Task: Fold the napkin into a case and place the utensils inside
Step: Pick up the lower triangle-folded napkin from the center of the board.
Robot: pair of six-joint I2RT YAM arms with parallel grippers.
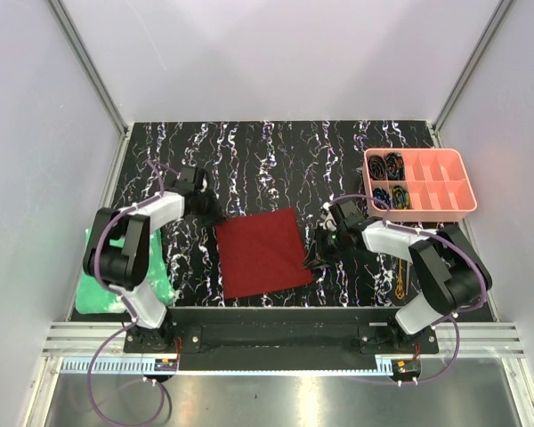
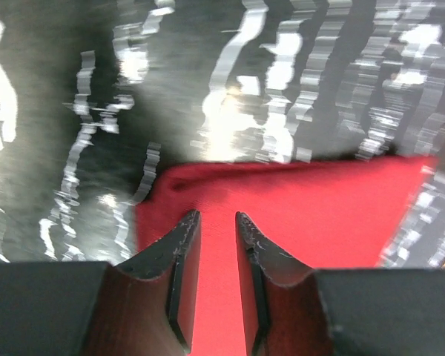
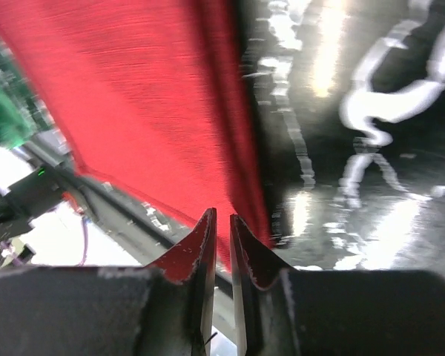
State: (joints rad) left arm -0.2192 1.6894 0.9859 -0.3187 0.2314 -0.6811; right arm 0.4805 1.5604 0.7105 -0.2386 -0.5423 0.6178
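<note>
The dark red napkin (image 1: 262,252) lies flat and unfolded on the black marbled table, between the two arms. My left gripper (image 1: 215,216) is low over its far left corner. In the left wrist view the jaws (image 2: 216,215) stand a little apart with the red cloth (image 2: 304,200) beneath them. My right gripper (image 1: 311,261) is at the napkin's near right corner. In the right wrist view its jaws (image 3: 221,213) are closed to a thin slit on the cloth's corner (image 3: 133,96). The gold utensils (image 1: 399,279) lie by the right arm, partly hidden.
A pink compartment tray (image 1: 445,206) with dark coiled items stands at the far right. A bright green crinkled sheet (image 1: 96,292) lies at the left edge under the left arm. The table's near edge and a metal rail run just below the napkin.
</note>
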